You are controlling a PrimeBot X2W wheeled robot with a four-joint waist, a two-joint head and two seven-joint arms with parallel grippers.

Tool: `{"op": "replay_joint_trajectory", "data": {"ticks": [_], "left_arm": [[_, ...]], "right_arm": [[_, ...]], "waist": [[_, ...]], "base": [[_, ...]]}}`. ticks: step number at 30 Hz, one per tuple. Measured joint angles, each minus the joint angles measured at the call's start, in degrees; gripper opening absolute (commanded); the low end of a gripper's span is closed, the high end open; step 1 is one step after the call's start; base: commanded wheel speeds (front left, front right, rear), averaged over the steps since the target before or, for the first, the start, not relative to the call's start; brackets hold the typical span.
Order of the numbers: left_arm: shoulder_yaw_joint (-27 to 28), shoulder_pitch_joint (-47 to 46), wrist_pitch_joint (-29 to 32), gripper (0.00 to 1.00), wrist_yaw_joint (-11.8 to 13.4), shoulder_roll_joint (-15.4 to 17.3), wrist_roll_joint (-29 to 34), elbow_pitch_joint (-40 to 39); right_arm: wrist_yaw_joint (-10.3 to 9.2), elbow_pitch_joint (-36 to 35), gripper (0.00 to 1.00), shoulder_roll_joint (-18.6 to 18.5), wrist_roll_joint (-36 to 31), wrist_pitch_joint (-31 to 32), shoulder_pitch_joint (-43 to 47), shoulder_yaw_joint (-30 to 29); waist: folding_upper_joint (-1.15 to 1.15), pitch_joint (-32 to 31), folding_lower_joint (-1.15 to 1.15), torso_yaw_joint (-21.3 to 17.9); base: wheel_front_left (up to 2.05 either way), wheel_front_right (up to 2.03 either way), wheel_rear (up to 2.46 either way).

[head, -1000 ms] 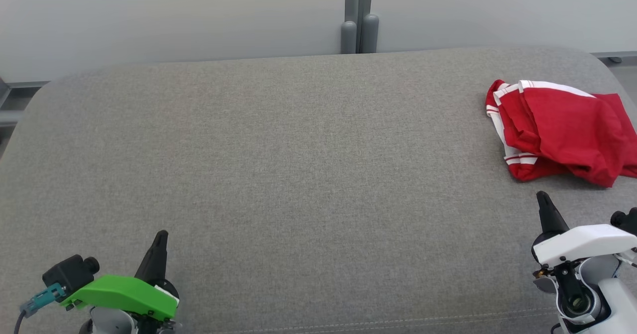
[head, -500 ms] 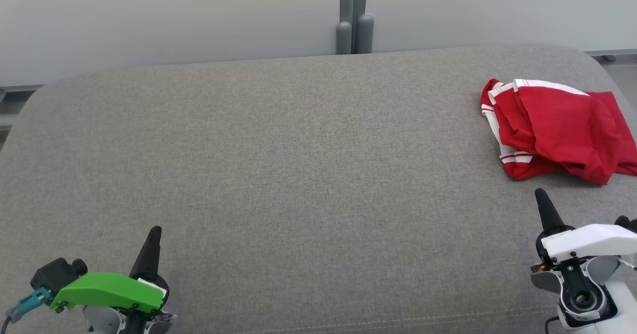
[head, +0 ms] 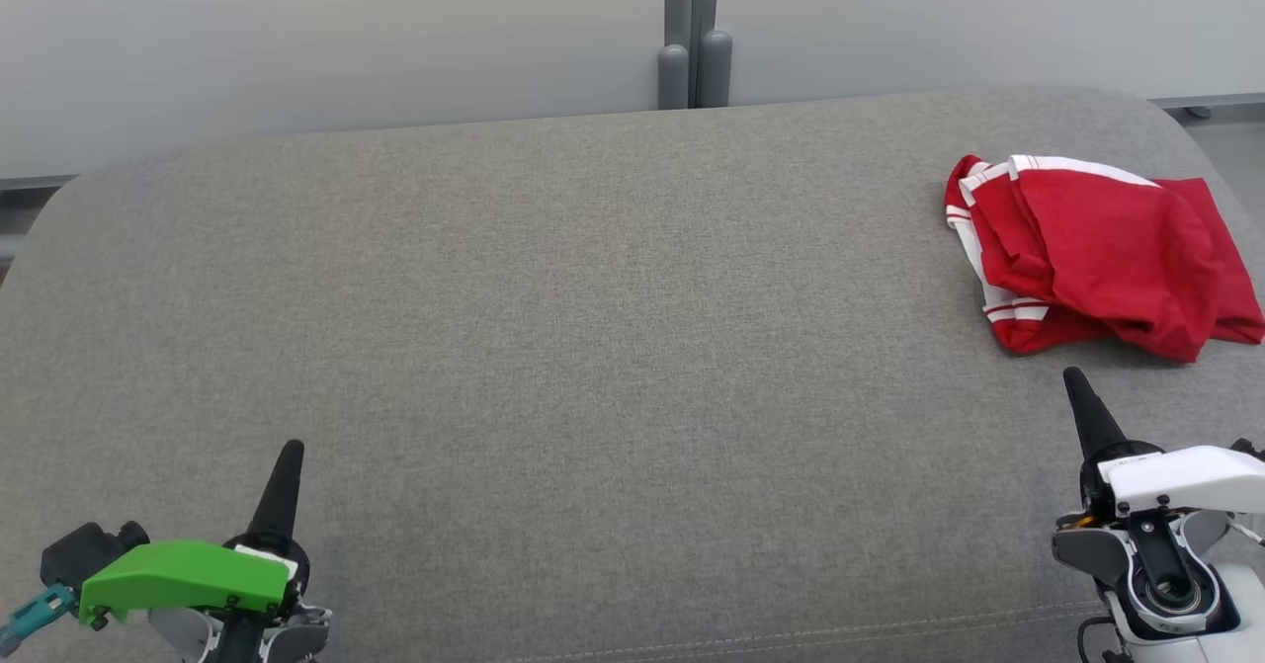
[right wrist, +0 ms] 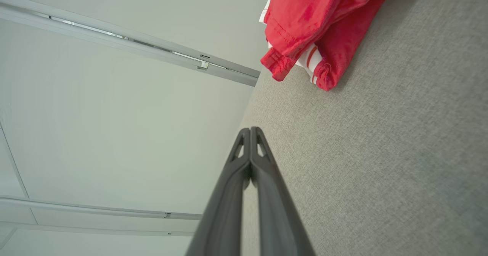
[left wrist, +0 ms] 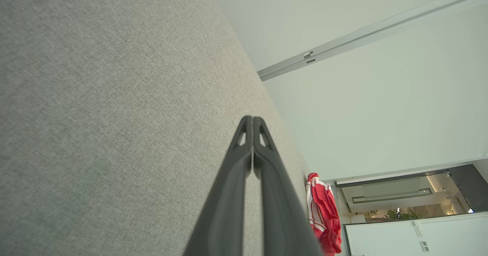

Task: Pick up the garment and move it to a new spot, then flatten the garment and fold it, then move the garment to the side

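Whole head view has slid left since the earlier frames, wall post and cloth alike, so the camera has turned. The garment has not been shifted: same shape, same lie.

Garment: red with white stripes, loosely bunched in overlapping layers, not flat. It sits at the far right of the grey cushion, close to its right edge, nothing touching it.

Left gripper: low at the near left, fingers pressed together to one point, holding nothing, well apart from the garment. The left wrist view confirms the tips meet.

Right gripper: near right, just short of the garment's near hem, not touching. Fingers are closed tip to tip and empty, as the right wrist view also shows, with the cloth ahead of them.

Step in hand: not settled. A rough bundle off to one side with both arms parked fits a heap waiting to be lifted, and equally a loosely folded piece already set aside. The layers look too untidy to call it a clean fold, too stacked to call it a plain crumple.

Next move: cannot be fixed from this.
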Motion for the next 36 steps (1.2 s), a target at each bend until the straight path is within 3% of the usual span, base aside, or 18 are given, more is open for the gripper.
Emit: {"op": "replay_joint_trajectory", "data": {"ticks": [27, 36], "left_arm": [[8.7, -0.29, 4.7, 0.0, -3.65, -3.91, -13.71, 1.0], [8.91, -0.72, 4.7, 0.0, -3.65, -4.16, -13.79, 1.15]], "right_arm": [[3.54, -1.29, 0.0, 4.34, 16.69, 5.13, -0.04, -6.45], [3.78, -1.44, 0.0, 4.52, 17.07, 5.16, -0.05, -6.64]], "waist": [[0.0, -0.2, 0.0, -1.23], [0.0, -0.2, 0.0, -1.23]], "base": [[0.0, 0.0, 0.0], [0.0, 0.0, 0.0]]}}
